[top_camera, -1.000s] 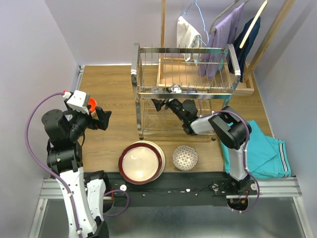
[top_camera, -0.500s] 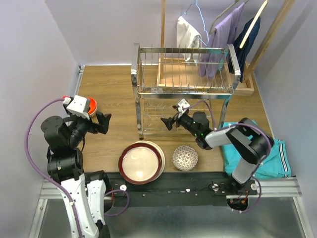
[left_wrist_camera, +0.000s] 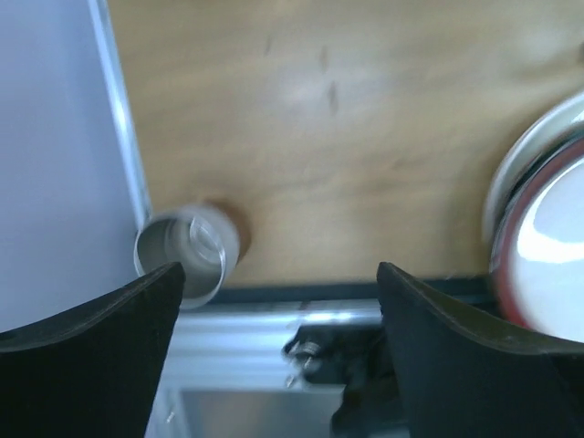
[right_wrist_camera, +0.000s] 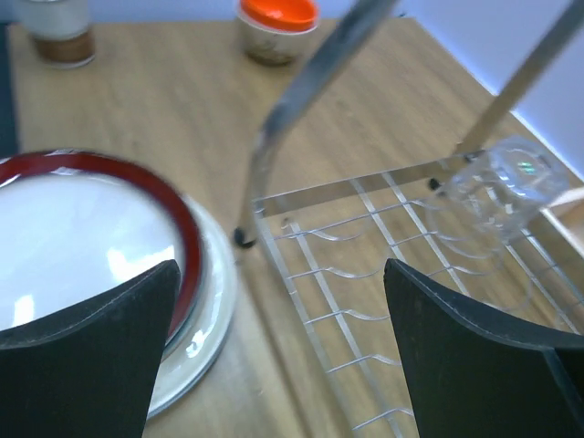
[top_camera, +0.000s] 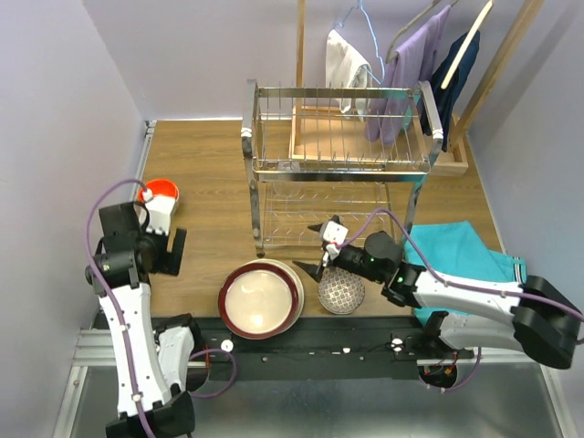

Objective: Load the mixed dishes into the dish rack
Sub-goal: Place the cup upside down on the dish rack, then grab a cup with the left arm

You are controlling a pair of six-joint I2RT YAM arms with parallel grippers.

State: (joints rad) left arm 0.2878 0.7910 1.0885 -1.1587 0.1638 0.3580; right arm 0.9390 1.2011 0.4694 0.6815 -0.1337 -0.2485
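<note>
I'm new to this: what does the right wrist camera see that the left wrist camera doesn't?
Only the right wrist view shows the dish rack, a clear glass in it, and the orange bowl. Only the left wrist view shows the metal rail along the table's near edge. Both show the wooden table, the stacked plates topped by a red-rimmed one, and a cup, probably the same one.

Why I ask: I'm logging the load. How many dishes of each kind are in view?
Plates: 2 showing, stacked
Bowls: 3, orange bowl, white bowl under it and patterned bowl
Glasses: 1, clear glass in the dish rack
Cup: 1
Total: 7
</note>
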